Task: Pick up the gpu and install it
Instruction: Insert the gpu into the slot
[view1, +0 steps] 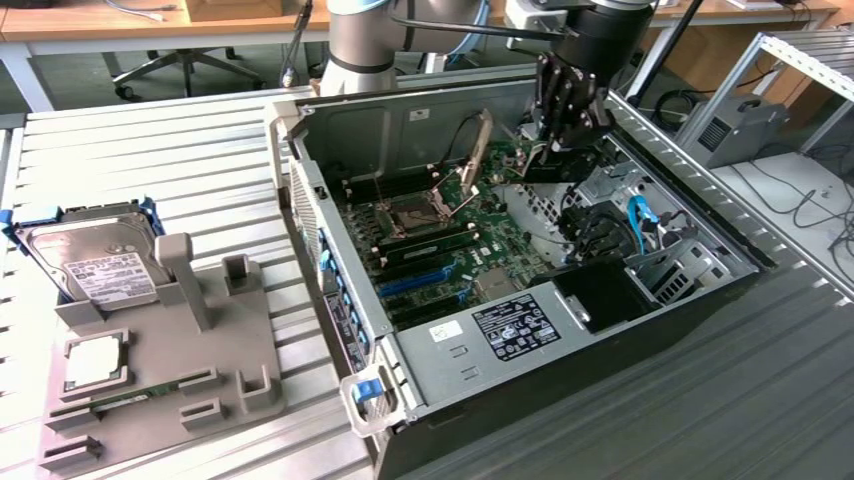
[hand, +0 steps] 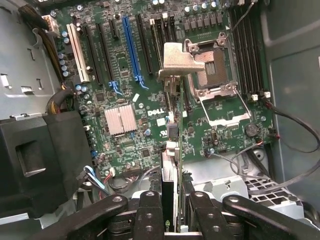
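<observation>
Fingers: the gripper (hand: 171, 212) is clamped on the gpu (hand: 172, 130), edge-on for slotting.
Gpu: held above the motherboard (hand: 125, 85), inside the open computer case (view1: 400, 350), bracket end pointing sideways.

Open computer case (view1: 400, 130) – hard drive (view1: 94, 262) on grey holder (view1: 174, 370) well apart.
</observation>
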